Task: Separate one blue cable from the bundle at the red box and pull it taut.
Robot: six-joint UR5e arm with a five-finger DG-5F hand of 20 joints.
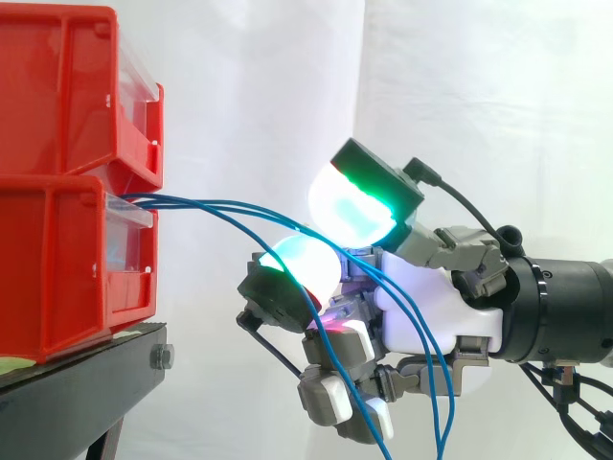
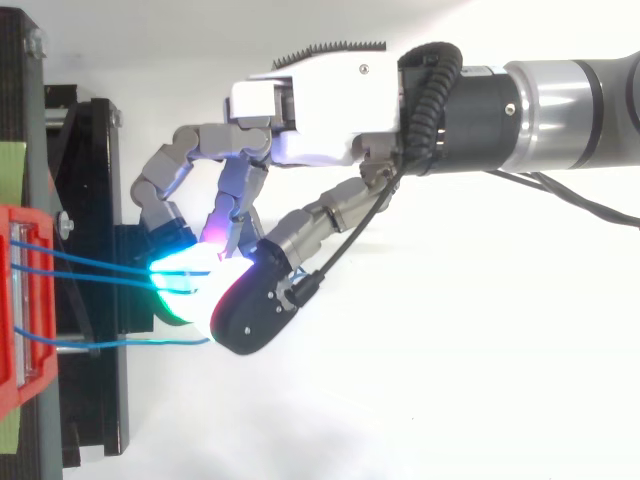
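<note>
Several thin blue cables (image 1: 218, 207) come out of the front of the lower red box (image 1: 67, 268) at the left and run right to my hand (image 1: 421, 307). Its fingers are curled, and a large green-glowing pad (image 1: 350, 206) and a cyan pad (image 1: 302, 264) close on the cables between them. Behind the pinch the cables hang loose over the palm and drop downward. From above, two blue cables (image 2: 100, 262) run straight from the red box (image 2: 25, 392) into the glowing pads, and a third cable (image 2: 130, 343) lies apart, nearer the bottom.
A second red bin (image 1: 67, 86) sits on top of the lower one. Both stand on a black stand (image 1: 96, 355) at the left. A white curtain hangs behind.
</note>
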